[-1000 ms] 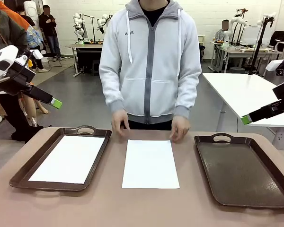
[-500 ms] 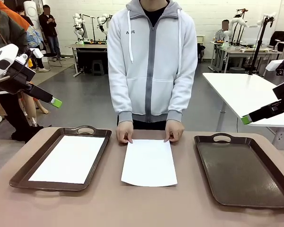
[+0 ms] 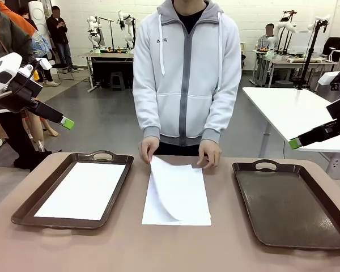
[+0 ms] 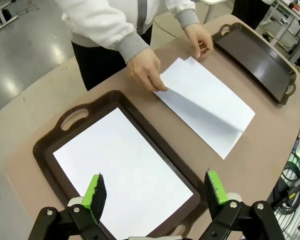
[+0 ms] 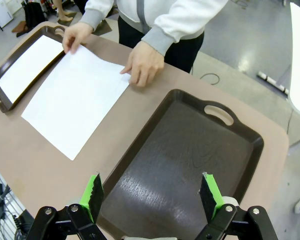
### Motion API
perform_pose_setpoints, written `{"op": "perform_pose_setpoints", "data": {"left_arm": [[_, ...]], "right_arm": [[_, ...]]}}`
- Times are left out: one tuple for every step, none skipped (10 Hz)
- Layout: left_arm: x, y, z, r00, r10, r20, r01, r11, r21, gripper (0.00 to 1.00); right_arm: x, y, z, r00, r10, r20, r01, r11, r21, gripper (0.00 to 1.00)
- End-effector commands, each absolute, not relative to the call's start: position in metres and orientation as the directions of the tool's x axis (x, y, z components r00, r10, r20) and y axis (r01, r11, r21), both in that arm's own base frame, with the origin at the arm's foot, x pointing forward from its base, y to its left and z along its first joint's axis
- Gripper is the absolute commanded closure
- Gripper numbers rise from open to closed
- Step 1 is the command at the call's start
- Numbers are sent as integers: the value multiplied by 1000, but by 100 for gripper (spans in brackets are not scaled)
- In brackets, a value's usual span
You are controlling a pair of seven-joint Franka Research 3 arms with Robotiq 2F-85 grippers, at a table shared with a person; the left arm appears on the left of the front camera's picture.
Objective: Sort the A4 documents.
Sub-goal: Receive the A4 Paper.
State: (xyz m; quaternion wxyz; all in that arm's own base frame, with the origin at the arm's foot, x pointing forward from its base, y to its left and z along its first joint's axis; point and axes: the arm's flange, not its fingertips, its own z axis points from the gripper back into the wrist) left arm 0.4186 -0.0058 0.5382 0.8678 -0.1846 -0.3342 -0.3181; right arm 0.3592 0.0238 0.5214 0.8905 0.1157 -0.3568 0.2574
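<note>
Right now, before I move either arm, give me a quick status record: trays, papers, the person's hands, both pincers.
left tray: holds one white sheet, lying flat
middle stack: on the table between the trays
top sheet: one far corner lifted, curling up
person: one hand pinches the lifted corner, other hand rests on the stack's far edge
right tray: bare, no sheet in it
left pincer: open, raised near the left tray
right pincer: open, raised near the right tray
</note>
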Motion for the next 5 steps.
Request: {"op": "perform_pose_setpoints", "data": {"left_arm": [[417, -5, 536, 564, -440, 699, 675, 733, -84, 0], [417, -5, 536, 564, -440, 699, 675, 733, -84, 0], [417, -5, 536, 564, -440, 699, 675, 733, -84, 0], [417, -5, 536, 564, -440, 699, 675, 733, -84, 0], [417, -5, 536, 564, -440, 699, 675, 733, -84, 0]], "right_arm": [[360, 24, 520, 613, 376, 695, -544, 838, 27, 0], [360, 24, 520, 613, 376, 695, -544, 838, 27, 0], [360, 24, 520, 613, 376, 695, -544, 838, 27, 0], [360, 24, 520, 613, 376, 695, -544, 838, 27, 0], [360, 24, 520, 613, 376, 695, -544, 838, 27, 0]]}}
